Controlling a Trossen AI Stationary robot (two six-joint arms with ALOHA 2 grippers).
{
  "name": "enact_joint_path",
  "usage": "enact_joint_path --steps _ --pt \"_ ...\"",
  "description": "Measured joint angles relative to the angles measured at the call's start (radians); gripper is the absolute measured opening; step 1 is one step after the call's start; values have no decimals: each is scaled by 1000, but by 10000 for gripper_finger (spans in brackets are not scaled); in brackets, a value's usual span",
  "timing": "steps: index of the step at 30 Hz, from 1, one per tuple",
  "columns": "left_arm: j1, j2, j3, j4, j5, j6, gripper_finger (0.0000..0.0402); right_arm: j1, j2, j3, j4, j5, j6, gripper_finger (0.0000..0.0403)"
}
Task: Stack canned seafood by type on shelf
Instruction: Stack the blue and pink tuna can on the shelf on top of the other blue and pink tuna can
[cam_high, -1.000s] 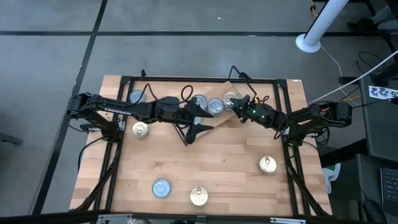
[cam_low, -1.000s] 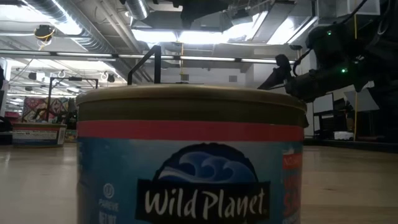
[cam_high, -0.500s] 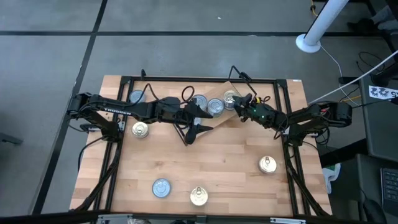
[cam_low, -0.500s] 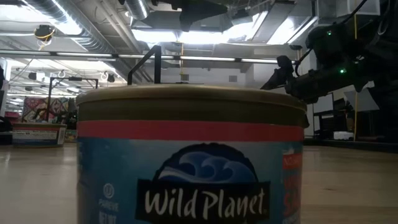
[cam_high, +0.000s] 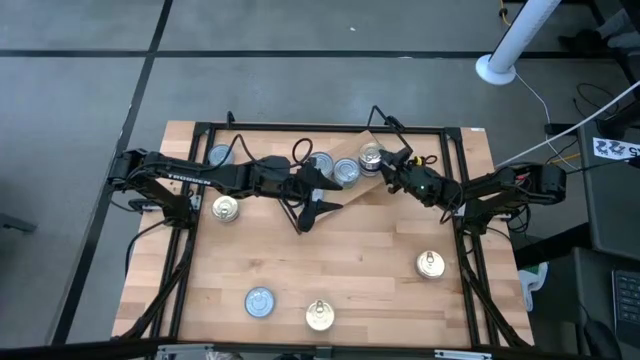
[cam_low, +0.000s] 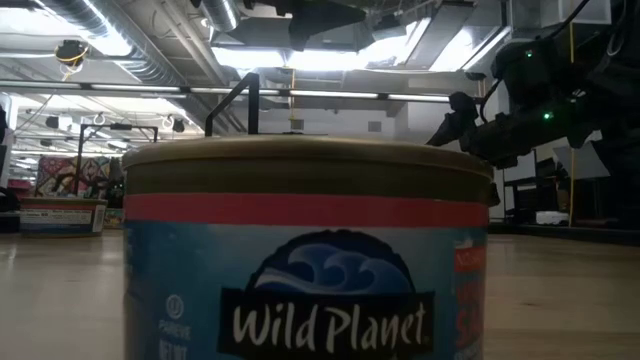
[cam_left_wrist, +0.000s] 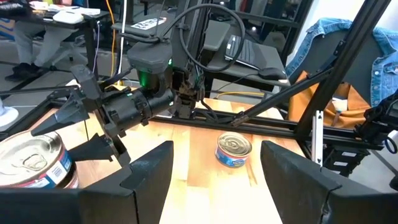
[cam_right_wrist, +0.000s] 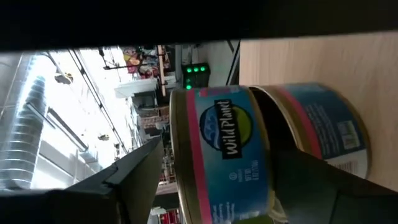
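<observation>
The shelf (cam_high: 352, 190), a light plank, lies slanted at the table's far middle. Three tins stand on it in a row (cam_high: 322, 163), (cam_high: 346, 172), (cam_high: 371, 157). My right gripper (cam_high: 387, 166) is open at the right end of the row, a blue-labelled tin (cam_right_wrist: 217, 149) between its fingers; a second blue tin (cam_right_wrist: 323, 130) is just below it. My left gripper (cam_left_wrist: 214, 180) hangs open and empty above the shelf's left end (cam_high: 318, 180), facing the right gripper (cam_left_wrist: 81, 124). Loose tins stand on their bases on the table (cam_high: 226, 208), (cam_high: 431, 264). My right gripper comes almost level from the table's right side, one finger (cam_right_wrist: 134, 177) at the blue-labelled tin's lid, the other at its base. The tin is on or just over another tin. Whether the fingers touch it I cannot tell.
More tins stand near the front edge (cam_high: 259, 301), (cam_high: 319, 316) and at the far left (cam_high: 220, 155). One blue-labelled tin (cam_low: 305, 250) fills the low view. The black frame (cam_high: 300, 128) runs around the table, with bare wood in the middle.
My right gripper has rolled a little about its own axis while staying at the shelf's right end. Its fingers stand as far apart as before. The other tins and my left arm have kept still, but the tin at my right gripper has moved and tilted.
</observation>
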Motion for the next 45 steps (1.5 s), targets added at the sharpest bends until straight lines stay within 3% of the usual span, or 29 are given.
enact_joint_path --steps 5,11,18,30,39,45 --pt "0 0 0 -5 0 0 238 2 0 0 -12 -63 -30 280" --pt "0 0 0 -5 0 0 238 2 -1 2 -32 -37 -33 280" --pt "0 0 0 -5 0 0 238 2 -2 1 -6 -164 -33 280" --pt "0 0 0 -5 0 -3 237 1 -38 -1 -27 -148 -76 280" --pt "0 0 0 -5 0 -2 237 2 -59 5 -120 -156 -80 280" --pt "0 0 0 -5 0 -1 237 1 -56 82 -230 -207 -112 280"
